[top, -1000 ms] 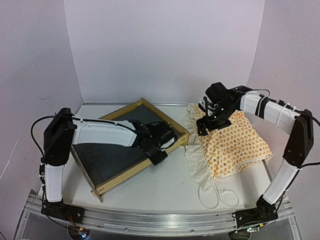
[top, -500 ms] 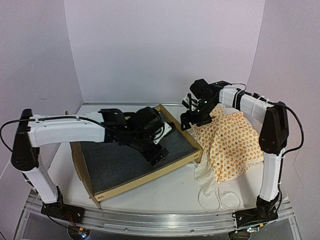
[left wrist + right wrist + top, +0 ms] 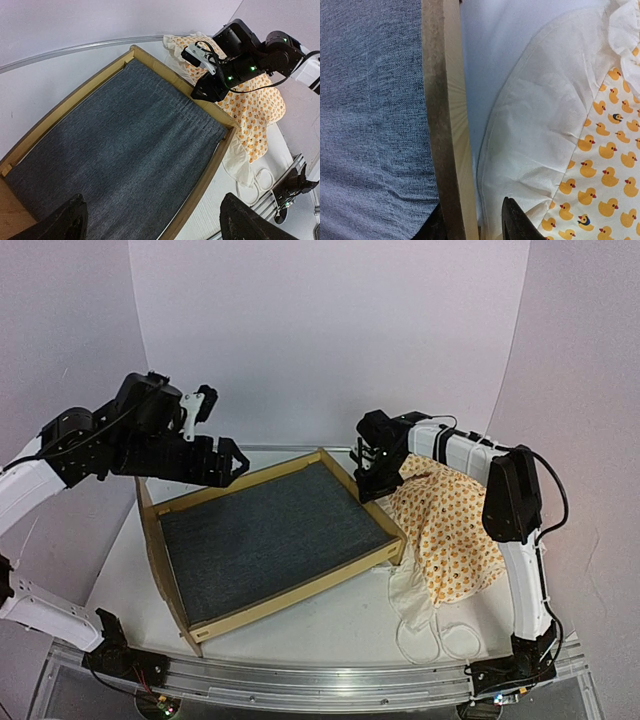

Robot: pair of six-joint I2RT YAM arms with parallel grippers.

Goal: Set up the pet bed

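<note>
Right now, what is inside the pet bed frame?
Only its bare dark grey base panel shows inside the pet bed; nothing lies on it. The duck-print bedding sits outside, beside the frame. Whatever is beneath the panel or bedding is hidden.

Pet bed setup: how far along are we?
Done: bed frame lies flat on the table, grey base up and bare. In hand: right pincer straddles the frame rail nearest the bedding, grip unclear; left pincer hovers open above, holding nothing. Left: duck-print bedding lies in a heap beside the frame, not yet on it.
</note>
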